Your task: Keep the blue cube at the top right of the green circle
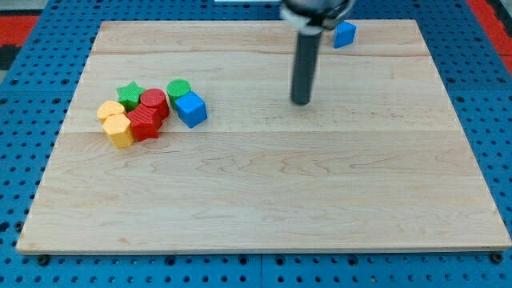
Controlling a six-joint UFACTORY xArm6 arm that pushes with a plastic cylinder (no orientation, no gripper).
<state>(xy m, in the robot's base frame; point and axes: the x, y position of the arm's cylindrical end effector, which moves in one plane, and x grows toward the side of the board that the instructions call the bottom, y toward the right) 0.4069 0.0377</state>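
Note:
The blue cube sits at the view's left-centre, touching the lower right side of the green circle. My tip is on the board well to the right of both, about a quarter of the board's width from the cube, touching no block. The dark rod rises from it toward the view's top.
A cluster lies left of the green circle: a green star, a red cylinder, a red block, and two yellow blocks. A second blue block sits at the view's top right. The wooden board lies on blue pegboard.

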